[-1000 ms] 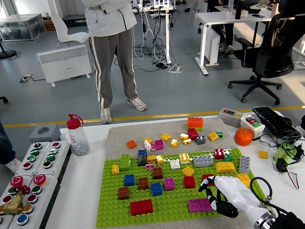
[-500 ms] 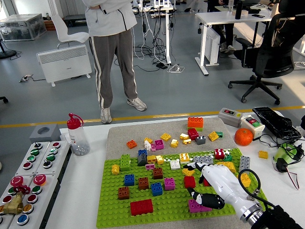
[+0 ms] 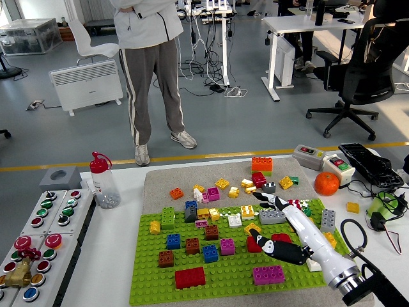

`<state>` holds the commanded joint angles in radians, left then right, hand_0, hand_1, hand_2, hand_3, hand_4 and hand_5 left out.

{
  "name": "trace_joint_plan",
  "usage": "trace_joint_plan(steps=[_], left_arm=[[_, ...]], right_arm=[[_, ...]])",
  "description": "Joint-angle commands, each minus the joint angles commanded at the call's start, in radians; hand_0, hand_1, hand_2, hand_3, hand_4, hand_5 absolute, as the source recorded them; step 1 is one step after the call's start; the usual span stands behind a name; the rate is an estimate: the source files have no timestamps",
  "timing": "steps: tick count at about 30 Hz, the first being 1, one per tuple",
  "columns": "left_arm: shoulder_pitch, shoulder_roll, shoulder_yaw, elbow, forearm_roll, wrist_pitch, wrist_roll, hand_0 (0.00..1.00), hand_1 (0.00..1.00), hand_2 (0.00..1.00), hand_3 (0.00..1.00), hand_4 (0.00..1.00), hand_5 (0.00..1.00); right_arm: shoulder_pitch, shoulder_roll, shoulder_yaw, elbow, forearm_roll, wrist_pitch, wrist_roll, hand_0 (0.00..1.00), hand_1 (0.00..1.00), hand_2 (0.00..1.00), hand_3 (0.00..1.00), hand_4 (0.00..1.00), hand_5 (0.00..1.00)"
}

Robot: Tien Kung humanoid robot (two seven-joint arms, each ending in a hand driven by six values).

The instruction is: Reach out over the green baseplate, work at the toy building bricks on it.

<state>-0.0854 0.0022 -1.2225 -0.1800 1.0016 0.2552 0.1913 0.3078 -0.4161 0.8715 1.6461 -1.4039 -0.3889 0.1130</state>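
The green baseplate (image 3: 223, 268) lies on a grey mat and carries several toy bricks: a red one (image 3: 190, 277) at the front left, a magenta one (image 3: 268, 274) at the front, blue (image 3: 210, 253), brown (image 3: 166, 258) and pink (image 3: 227, 246) ones in the middle. My right hand (image 3: 273, 220) reaches from the lower right over the plate's right side, fingers spread and holding nothing. Its fingertips (image 3: 261, 196) are near the grey brick (image 3: 271, 217) at the plate's far edge, and its thumb lies over a red brick (image 3: 254, 244). My left arm is out of view.
Loose bricks lie scattered on the mat (image 3: 192, 176) beyond the plate, with an orange brick (image 3: 262, 164) at the back. A clear bottle with a red cap (image 3: 102, 181), a button panel (image 3: 38, 236), an orange (image 3: 326, 183) and cables surround the mat. A person (image 3: 150, 64) stands beyond the table.
My right hand has moved forward and up across the plate's right side, from beside the magenta brick toward the far edge, and its fingers have stretched out.
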Motion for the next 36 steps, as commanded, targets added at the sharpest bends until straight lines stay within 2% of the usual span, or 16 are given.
trace_joint_plan(steps=[3, 4, 5, 9, 10, 13, 18, 24, 30, 36], left_arm=[[-0.001, 0.001, -0.001, 0.000, 0.001, 0.000, 0.000, 0.665, 0.606, 0.553, 0.450, 0.242, 0.998], [-0.002, 0.001, -0.001, 0.000, 0.002, 0.000, 0.000, 0.665, 0.606, 0.550, 0.449, 0.241, 0.998], [-0.002, 0.001, -0.001, 0.000, 0.001, 0.000, 0.000, 0.665, 0.606, 0.550, 0.449, 0.241, 0.998], [-0.004, 0.001, -0.002, 0.000, 0.002, 0.001, -0.001, 0.665, 0.606, 0.550, 0.449, 0.241, 0.998], [-0.004, 0.001, -0.001, 0.000, 0.001, 0.001, -0.001, 0.665, 0.606, 0.550, 0.449, 0.241, 0.998], [-0.005, 0.001, -0.003, 0.000, 0.002, 0.000, -0.002, 0.665, 0.606, 0.550, 0.449, 0.241, 0.998], [-0.007, 0.001, -0.004, 0.000, 0.005, 0.000, -0.002, 0.665, 0.606, 0.550, 0.447, 0.243, 0.998], [-0.007, 0.001, -0.005, 0.000, 0.007, 0.000, -0.001, 0.665, 0.606, 0.549, 0.447, 0.244, 0.998], [-0.007, 0.000, -0.006, 0.000, 0.009, -0.001, 0.000, 0.665, 0.606, 0.550, 0.448, 0.244, 0.998], [-0.008, 0.000, -0.006, 0.000, 0.009, -0.001, 0.000, 0.665, 0.606, 0.552, 0.449, 0.244, 0.998]], right_arm=[[-0.027, 0.009, 0.075, -0.002, 0.111, 0.042, 0.065, 0.805, 0.791, 0.828, 0.823, 0.589, 0.288], [-0.034, 0.011, 0.103, -0.004, 0.153, 0.052, 0.089, 0.800, 0.783, 0.806, 0.795, 0.555, 0.332], [-0.045, 0.013, 0.127, -0.010, 0.189, 0.066, 0.103, 0.800, 0.783, 0.806, 0.795, 0.555, 0.332], [-0.088, 0.026, 0.225, -0.039, 0.342, 0.113, 0.135, 0.800, 0.783, 0.806, 0.795, 0.555, 0.332], [-0.101, 0.033, 0.249, -0.048, 0.382, 0.124, 0.139, 0.801, 0.786, 0.801, 0.790, 0.538, 0.405], [-0.133, 0.048, 0.318, -0.064, 0.497, 0.145, 0.147, 0.801, 0.786, 0.801, 0.790, 0.538, 0.405], [-0.175, 0.058, 0.413, -0.081, 0.670, 0.165, 0.157, 0.802, 0.784, 0.790, 0.776, 0.543, 0.383], [-0.216, 0.069, 0.484, -0.095, 0.878, 0.182, 0.144, 0.800, 0.782, 0.783, 0.770, 0.545, 0.396], [-0.252, 0.090, 0.536, -0.104, 1.104, 0.191, 0.130, 0.791, 0.773, 0.778, 0.758, 0.545, 0.403], [-0.275, 0.099, 0.564, -0.108, 1.266, 0.196, 0.124, 0.785, 0.770, 0.775, 0.751, 0.534, 0.419]])
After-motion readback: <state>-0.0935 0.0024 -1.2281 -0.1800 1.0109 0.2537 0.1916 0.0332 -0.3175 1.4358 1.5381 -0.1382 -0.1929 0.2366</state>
